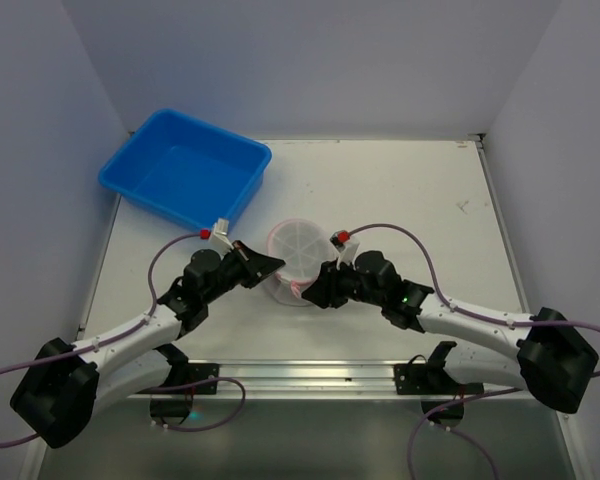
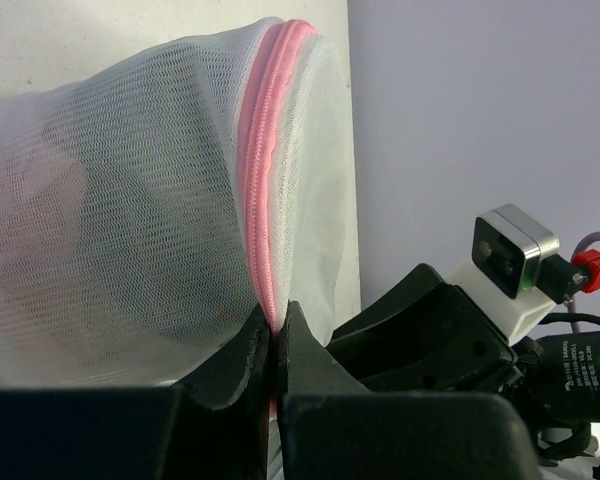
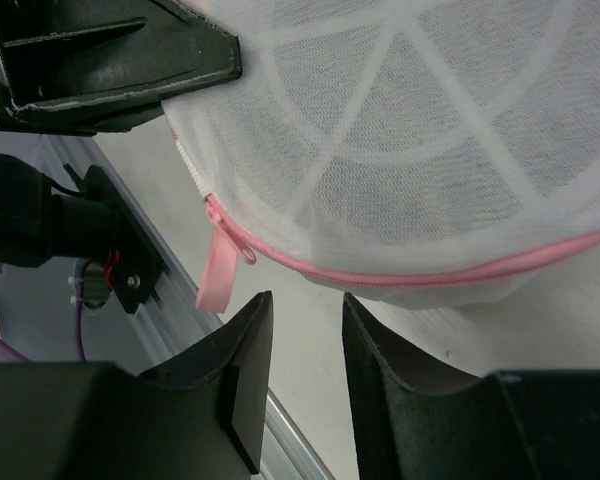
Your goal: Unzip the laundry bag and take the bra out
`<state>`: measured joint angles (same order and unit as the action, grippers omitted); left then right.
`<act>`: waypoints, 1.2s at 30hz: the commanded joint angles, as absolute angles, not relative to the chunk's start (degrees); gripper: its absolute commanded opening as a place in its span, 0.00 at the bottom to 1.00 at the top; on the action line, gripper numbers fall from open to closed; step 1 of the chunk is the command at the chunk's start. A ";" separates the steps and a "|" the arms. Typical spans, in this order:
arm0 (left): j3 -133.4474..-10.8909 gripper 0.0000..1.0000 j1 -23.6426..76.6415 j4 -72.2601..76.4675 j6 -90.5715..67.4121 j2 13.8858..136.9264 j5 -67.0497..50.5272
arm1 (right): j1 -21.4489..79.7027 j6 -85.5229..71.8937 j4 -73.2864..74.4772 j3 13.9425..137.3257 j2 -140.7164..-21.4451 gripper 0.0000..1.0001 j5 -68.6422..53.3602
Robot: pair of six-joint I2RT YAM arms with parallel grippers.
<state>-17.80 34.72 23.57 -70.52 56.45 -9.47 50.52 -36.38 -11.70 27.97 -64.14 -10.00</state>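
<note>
White table (image 1: 410,190): blue tub (image 1: 248,190) far left, laundry bag (image 1: 298,248) near centre.

1. The left claw (image 2: 277,325) pinches the pink zip (image 2: 265,170) of the laundry bag (image 2: 130,230), jaws closed on its lower edge.
2. White mesh bulges leftward above the bench (image 2: 80,40); the bra (image 2: 40,220) shows dimly inside as a pale pink shape.
3. The right arm (image 2: 430,330) and its wrist camera (image 2: 510,255) sit just beside the pouch.
</note>
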 commanded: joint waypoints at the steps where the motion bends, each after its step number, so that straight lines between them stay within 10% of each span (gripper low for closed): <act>1: -19.16 0.00 35.16 24.52 -72.68 55.02 -7.65 | 51.68 -36.65 -18.45 31.81 -66.18 0.38 -8.96; 36: -18.46 0.00 35.25 23.73 -70.32 55.46 -7.82 | 51.68 -39.99 -23.47 32.69 -66.45 0.43 -10.19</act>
<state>-17.80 34.89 23.00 -71.77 55.88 -8.23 51.70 -39.24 -18.87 30.11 -66.48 -9.93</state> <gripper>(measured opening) 0.032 0.432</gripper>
